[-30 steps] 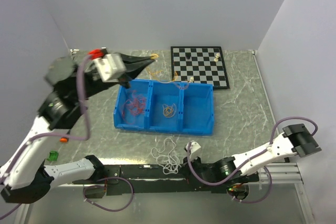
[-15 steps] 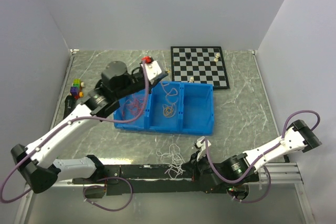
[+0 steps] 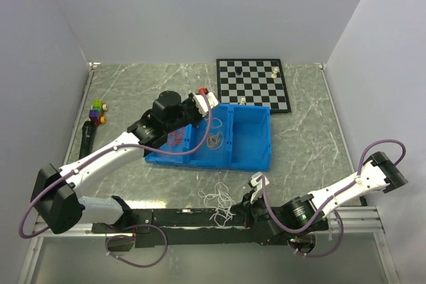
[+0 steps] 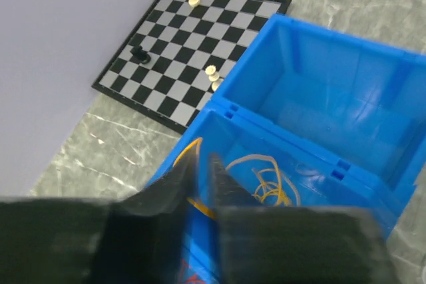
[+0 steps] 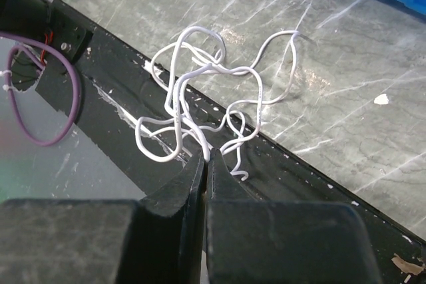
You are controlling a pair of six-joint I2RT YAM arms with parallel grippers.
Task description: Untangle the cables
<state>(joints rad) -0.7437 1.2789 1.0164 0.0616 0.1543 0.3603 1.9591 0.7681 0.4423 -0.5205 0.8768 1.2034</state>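
A blue three-part bin holds red-pink cables in its left part and yellow cables in the middle part. My left gripper hangs over the middle part. In the left wrist view it is slightly open at a thin orange cable, with the yellow cables below. A white cable clump lies at the table's front edge. My right gripper is beside it and, in the right wrist view, is shut on a strand of the white cable.
A chessboard with a few pieces lies behind the bin and shows in the left wrist view. Small coloured blocks and a black object lie at the left edge. The bin's right part holds nothing.
My left arm has swung down and to the right, from high behind the bin's left corner to low over the bin. My right gripper has shifted slightly right, staying at the white cable.
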